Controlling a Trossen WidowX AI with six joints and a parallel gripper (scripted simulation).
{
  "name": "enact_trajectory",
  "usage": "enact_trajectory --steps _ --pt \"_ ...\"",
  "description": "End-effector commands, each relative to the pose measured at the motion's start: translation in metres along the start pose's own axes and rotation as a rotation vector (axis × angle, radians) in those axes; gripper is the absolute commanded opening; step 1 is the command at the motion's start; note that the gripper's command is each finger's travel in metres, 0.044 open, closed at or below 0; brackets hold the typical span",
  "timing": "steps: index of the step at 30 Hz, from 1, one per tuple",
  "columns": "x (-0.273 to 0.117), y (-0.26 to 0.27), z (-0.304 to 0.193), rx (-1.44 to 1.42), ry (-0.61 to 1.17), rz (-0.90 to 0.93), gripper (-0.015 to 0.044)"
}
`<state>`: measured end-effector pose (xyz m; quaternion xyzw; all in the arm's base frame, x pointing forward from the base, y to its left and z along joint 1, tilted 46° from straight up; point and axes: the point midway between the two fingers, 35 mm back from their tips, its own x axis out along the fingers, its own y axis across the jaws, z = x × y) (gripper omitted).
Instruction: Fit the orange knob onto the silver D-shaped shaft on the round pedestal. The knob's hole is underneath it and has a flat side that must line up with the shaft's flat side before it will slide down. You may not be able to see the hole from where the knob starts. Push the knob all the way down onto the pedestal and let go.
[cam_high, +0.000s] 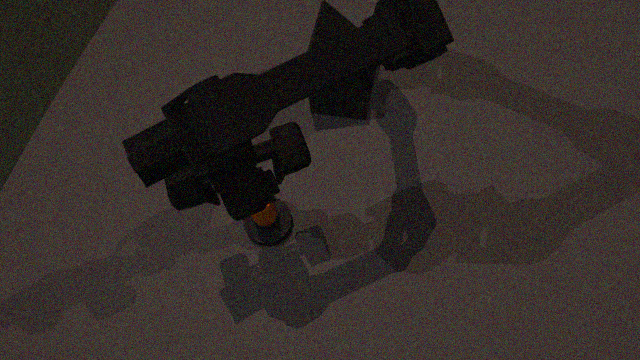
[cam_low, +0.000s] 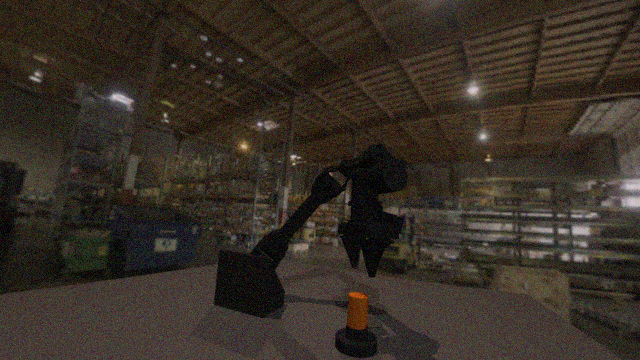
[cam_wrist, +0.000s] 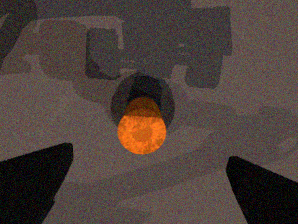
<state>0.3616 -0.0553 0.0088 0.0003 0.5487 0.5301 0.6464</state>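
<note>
- Standing upright in the lower middle of the exterior view, a plain orange cylindrical knob (cam_high: 264, 215) (cam_low: 357, 311) (cam_wrist: 142, 132), directly above a dark round pedestal (cam_high: 286, 230) (cam_low: 356, 346) (cam_wrist: 168, 107).
- Between knob and pedestal disc in that view, a short dark section; impossible to tell whether fully seated, with shaft and hole both out of sight.
- Above the knob and apart from it in the exterior view, a black two-fingered hand (cam_high: 250, 195) (cam_low: 364, 272) (cam_wrist: 152, 159), pointing downward, open wide and gripping nothing.
- In the wrist view, black fingertips at lower left and lower right, well apart, with the knob's round orange top near the centre and free of both.
- In the top view, a black jointed arm (cam_high: 285, 82) (cam_low: 305, 212) slanting from the upper right towards the left of centre, partly covering knob and pedestal.
- Left of the knob in the exterior view, a black block-shaped base (cam_low: 245, 285) on the dim greyish tabletop (cam_high: 500, 320) (cam_low: 125, 320) (cam_wrist: 30, 110).
- Beyond the tabletop at left, a green bin (cam_low: 85, 250) beside a larger blue bin (cam_low: 160, 245).
</note>
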Motion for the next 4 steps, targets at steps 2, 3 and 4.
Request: enact_trajectory --steps 2,3,4 --pt "0.0003 0.0005 0.0014 -0.005 0.016 0.023 0.0440" --pt "0.0003 0.0005 0.0014 -0.005 0.016 0.023 0.0440" --pt "0.0003 0.0005 0.0014 -0.005 0.016 0.023 0.0440"
